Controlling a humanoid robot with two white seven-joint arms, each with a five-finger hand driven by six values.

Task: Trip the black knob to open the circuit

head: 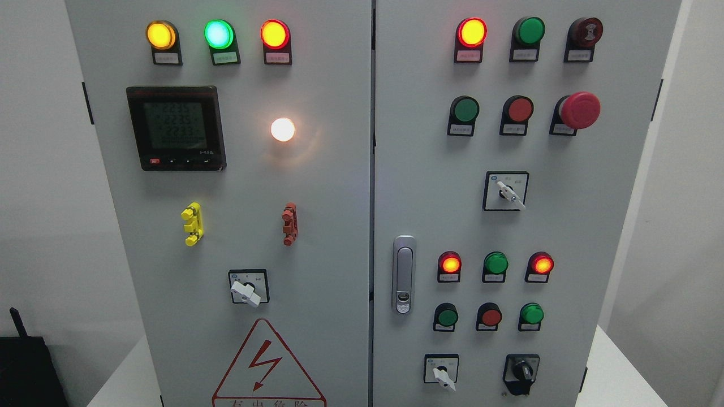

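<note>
Grey sheet steel fills almost the whole frame: a two-door control cabinet (pixel 339 186) is seen head-on, its controls laid out on the door faces so that they can be read and reached from the front. The black knob (pixel 521 371) named in the task is found at the lower right of the frame, on the right door, at the end of the bottom row and just right of a white-handled selector (pixel 443 375). Its handle is seen pointing roughly upward with a slight lean, though the exact position cannot be read from its markings, which are too small.

Indicator lamps are grouped in rows above the switches they appear to report on; a red lamp (pixel 472 32) at the upper right and a white lamp (pixel 283 129) on the left door are lit, which suggests the circuit is live and the tripping not yet done. A digital meter (pixel 175 128) is set at the upper left, and a warning triangle (pixel 267 364) is placed low on the left door.

Neither robot hand is in view, so the state of the fingers cannot be told. A reach toward the lower right is judged to be needed first.
</note>
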